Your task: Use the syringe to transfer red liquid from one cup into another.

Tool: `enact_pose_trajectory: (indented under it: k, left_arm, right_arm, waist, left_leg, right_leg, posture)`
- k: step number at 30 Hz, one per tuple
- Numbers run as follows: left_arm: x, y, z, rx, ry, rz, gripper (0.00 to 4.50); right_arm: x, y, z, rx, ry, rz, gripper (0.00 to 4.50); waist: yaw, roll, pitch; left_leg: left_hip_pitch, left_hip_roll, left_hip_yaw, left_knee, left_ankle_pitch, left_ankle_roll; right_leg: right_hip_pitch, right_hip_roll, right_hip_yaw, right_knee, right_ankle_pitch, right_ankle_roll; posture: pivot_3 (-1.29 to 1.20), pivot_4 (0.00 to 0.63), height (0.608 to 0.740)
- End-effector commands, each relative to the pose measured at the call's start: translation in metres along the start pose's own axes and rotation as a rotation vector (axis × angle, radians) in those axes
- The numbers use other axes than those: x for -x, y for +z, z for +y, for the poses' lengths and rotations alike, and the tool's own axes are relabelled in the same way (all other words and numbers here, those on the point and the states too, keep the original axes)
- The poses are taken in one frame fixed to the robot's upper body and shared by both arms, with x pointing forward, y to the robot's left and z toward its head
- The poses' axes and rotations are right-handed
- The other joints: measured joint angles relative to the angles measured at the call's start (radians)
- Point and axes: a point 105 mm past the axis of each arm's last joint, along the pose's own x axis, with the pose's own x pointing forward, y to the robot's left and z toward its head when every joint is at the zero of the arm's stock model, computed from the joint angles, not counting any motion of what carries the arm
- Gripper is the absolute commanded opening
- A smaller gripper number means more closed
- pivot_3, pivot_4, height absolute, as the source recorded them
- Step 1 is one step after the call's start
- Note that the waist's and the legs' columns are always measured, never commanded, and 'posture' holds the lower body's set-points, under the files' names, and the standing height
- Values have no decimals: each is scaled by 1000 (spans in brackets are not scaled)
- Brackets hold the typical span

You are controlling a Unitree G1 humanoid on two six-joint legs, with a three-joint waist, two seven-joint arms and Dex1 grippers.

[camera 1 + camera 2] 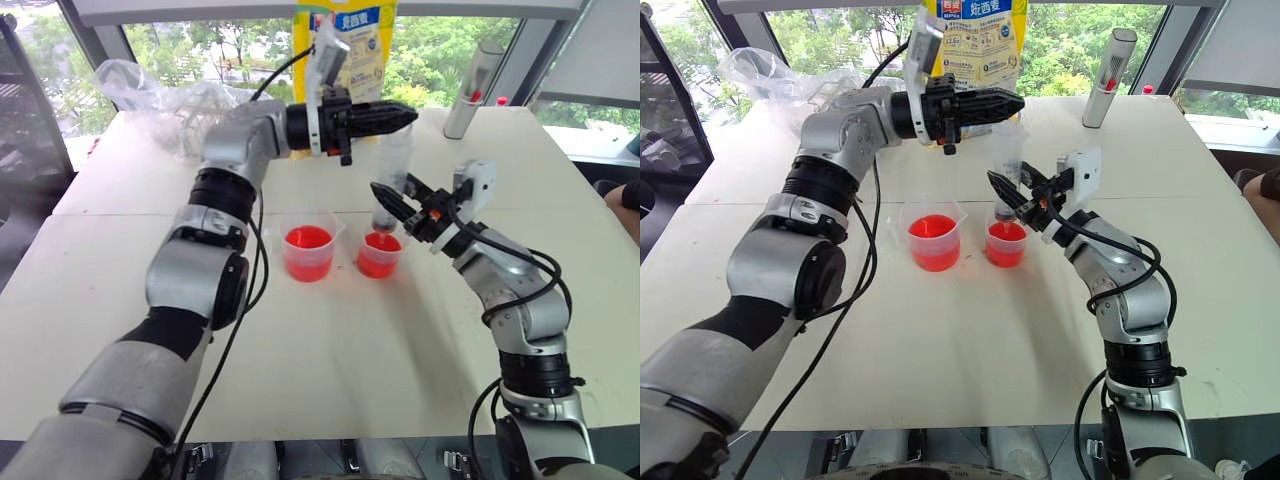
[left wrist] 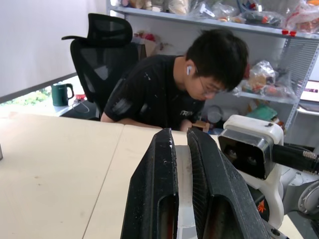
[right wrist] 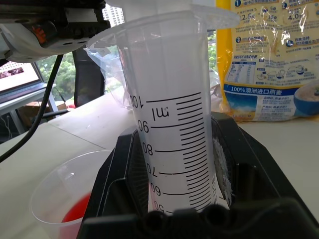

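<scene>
Only right wrist view reads syringe (image 3: 174, 124) scale; plunger probably down.

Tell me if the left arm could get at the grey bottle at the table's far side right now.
Probably not yet: the left pincer is shut on the syringe plunger, so it must let go first. The table towards the bottle looks free.

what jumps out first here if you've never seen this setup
Two clear cups of red liquid at the table's middle: the handled beaker and, beside it on the robot's right, the smaller cup. The syringe stands upright over the smaller cup, its barrel clamped by the right end effector, its top pinched by the left end effector. Behind stands a yellow bag.
</scene>
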Motion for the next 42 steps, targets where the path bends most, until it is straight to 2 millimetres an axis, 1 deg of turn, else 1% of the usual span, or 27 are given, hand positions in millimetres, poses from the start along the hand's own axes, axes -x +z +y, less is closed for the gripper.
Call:
enact_pose_trajectory:
  k: [1,7,10,17,19,20,25,26,31,35,37,39,42]
  left_arm:
    - [-5,-28,-5,58,-34,94,51]
    - [-6,-34,-6,73,-38,98,51]
    - [-5,-34,-6,74,-38,97,51]
    - [0,-16,-3,69,-17,47,51]
    - [2,-12,-3,72,-11,32,889]
    - [6,-6,-1,70,1,11,1150]
    - [18,9,3,41,55,-45,3710]
    - [21,13,4,29,69,-54,4149]
    - [35,27,7,-6,119,-104,4149]
    - [57,40,6,-33,173,-142,4149]
    - [71,35,0,-41,187,-121,4149]
    - [82,23,-9,-52,199,-79,4149]
    - [98,12,-23,-63,213,-35,4149]
  right_arm:
    - [2,58,-7,92,-31,-190,1400]
    - [3,61,-9,92,-37,-197,1400]
    - [4,60,-10,92,-37,-193,1400]
    - [4,51,-7,83,-28,-165,1400]
    - [4,50,-5,81,-25,-165,1400]
    - [3,50,-3,75,-16,-166,1400]
    - [1,50,3,59,2,-171,1400]
    - [1,51,3,55,5,-172,1400]
    - [0,50,5,48,14,-169,1400]
    - [1,48,6,36,13,-158,1400]
    - [2,46,4,16,6,-150,1400]
    - [2,46,3,4,6,-141,1400]
    - [-1,49,-5,-26,-7,-94,1400]
  waist:
    - [0,0,0]
    - [0,0,0]
    - [0,0,0]
    - [0,0,0]
    - [0,0,0]
    - [0,1,0]
    - [-1,1,0]
    - [-1,1,0]
    - [1,1,0]
    - [-1,1,0]
    - [-12,2,-1]
    - [-19,2,-1]
    - [-5,2,-1]
  left_leg:
    - [0,0,0,0,0,0]
    - [0,0,0,0,0,0]
    - [0,0,0,0,0,0]
    - [0,0,0,0,0,0]
    - [0,0,0,0,0,0]
    - [0,0,0,0,0,0]
    - [0,0,0,0,0,0]
    - [0,0,0,0,0,0]
    - [0,0,0,0,0,0]
    - [0,0,0,0,0,0]
    - [1,1,0,0,0,0]
    - [2,2,0,-1,0,0]
    - [1,2,-1,0,1,-2]
  right_leg:
    - [0,0,0,0,0,0]
    - [0,0,0,0,0,0]
    - [0,0,0,0,0,0]
    - [0,0,0,0,0,0]
    - [0,0,0,0,0,0]
    - [0,0,0,0,0,0]
    - [0,0,0,1,0,0]
    - [0,0,0,1,0,0]
    - [0,0,1,1,0,0]
    - [0,0,0,1,0,0]
    - [0,0,2,2,0,0]
    - [0,1,3,2,0,0]
    - [1,1,1,3,0,0]
  posture:
    - [0,150,740]
    - [0,150,740]
    - [0,150,740]
    - [0,150,740]
    - [0,150,740]
    - [0,150,740]
    - [0,150,740]
    - [0,150,740]
    - [0,150,740]
    - [0,150,740]
    - [0,150,740]
    - [0,150,740]
    - [0,150,740]
